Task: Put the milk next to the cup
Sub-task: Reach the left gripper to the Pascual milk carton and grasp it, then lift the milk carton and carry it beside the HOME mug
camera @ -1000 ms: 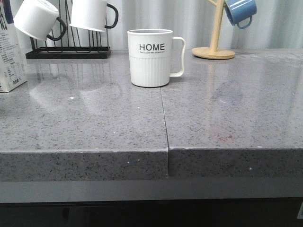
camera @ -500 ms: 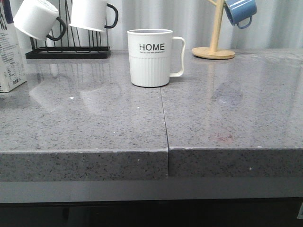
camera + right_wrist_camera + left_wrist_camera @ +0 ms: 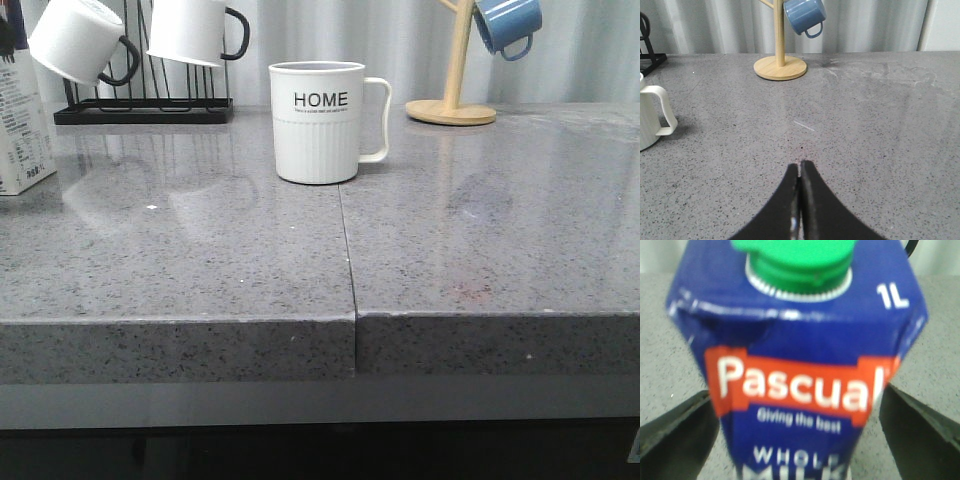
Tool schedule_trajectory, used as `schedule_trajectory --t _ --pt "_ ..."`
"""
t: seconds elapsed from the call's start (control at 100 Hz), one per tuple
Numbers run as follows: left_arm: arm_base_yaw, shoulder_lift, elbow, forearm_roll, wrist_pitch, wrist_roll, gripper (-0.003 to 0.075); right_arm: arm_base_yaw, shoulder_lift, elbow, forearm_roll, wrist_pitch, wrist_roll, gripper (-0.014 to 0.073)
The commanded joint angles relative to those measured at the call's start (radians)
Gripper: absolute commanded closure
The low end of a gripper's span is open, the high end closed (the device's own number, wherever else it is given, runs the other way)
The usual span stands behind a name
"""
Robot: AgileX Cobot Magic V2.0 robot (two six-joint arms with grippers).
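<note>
The milk, a carton with a blue top, green cap, "WHOLE MILK" and "1L", fills the left wrist view. My left gripper is open, with one dark finger on each side of the carton and a narrow gap showing at each. In the front view the milk stands at the far left edge of the counter, cut off by the frame. The cup, a white ribbed "HOME" mug, stands mid-counter with its handle to the right. It also shows in the right wrist view. My right gripper is shut and empty above bare counter.
A black rack with two white black-handled mugs stands at the back left. A wooden mug tree with a blue mug stands at the back right. A seam runs down the grey counter.
The milk carton at the left edge of the front view has not moved. The cup and the rest have not moved.
</note>
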Motion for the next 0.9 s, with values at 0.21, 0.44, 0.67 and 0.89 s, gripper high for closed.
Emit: schedule_trajectory --t 0.21,0.44,0.67,0.89 --pt "0.0 0.105 -0.131 -0.011 -0.146 -0.012 0.0099 -0.006 -0.001 -0.026 -0.008 -0.07 0.001 0.0715" --pt "0.0 0.124 -0.137 -0.011 -0.186 -0.012 0.0382 -0.006 -0.001 -0.026 -0.008 -0.07 0.001 0.0715" --pt "0.0 0.12 -0.137 -0.011 -0.23 -0.012 0.0738 -0.006 -0.001 -0.026 -0.008 -0.07 0.001 0.0715" --pt "-0.049 0.054 -0.151 -0.037 -0.28 -0.012 0.0739 -0.006 -0.001 -0.026 -0.008 -0.07 0.001 0.0715"
